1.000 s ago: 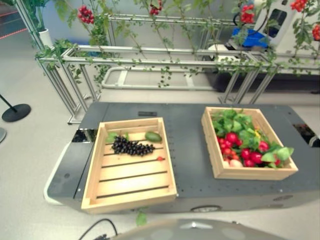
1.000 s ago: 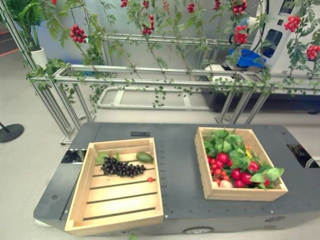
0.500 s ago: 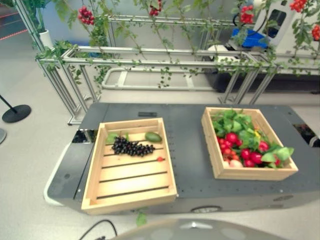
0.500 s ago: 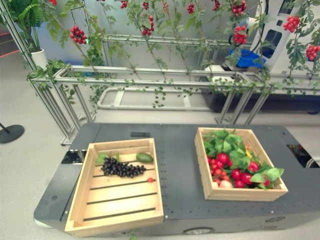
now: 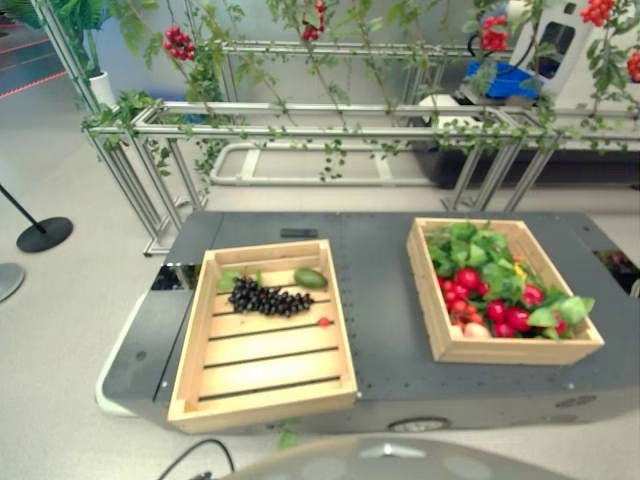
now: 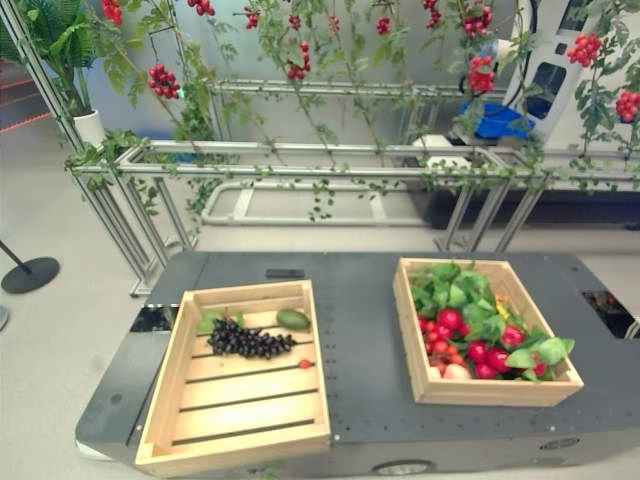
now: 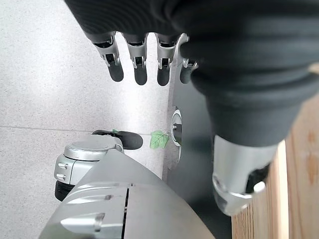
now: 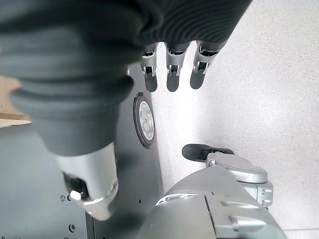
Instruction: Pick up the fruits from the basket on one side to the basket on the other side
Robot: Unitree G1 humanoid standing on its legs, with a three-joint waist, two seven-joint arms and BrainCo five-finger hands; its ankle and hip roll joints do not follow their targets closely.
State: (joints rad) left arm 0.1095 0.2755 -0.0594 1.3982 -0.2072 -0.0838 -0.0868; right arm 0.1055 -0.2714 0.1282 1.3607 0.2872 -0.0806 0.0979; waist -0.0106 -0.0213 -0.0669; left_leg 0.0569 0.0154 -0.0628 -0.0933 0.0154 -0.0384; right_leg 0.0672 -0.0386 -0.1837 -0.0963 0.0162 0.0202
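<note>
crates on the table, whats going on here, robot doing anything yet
Nothing is being handled yet. The left crate holds dark grapes, a green fruit and a small red fruit. The right crate is full of red fruits and leaves. The left hand and right hand hang open beside the table.

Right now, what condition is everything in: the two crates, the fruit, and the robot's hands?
Left crate: flat on the cart, mostly bare slats.
Dark grapes: lying at the left crate's far end.
Green fruit: lying just beyond the grapes.
Small red fruit: loose on a slat.
Right crate: heaped with red fruits and leaves.
Left hand: open, holding nothing.
Right hand: open, holding nothing.
</note>
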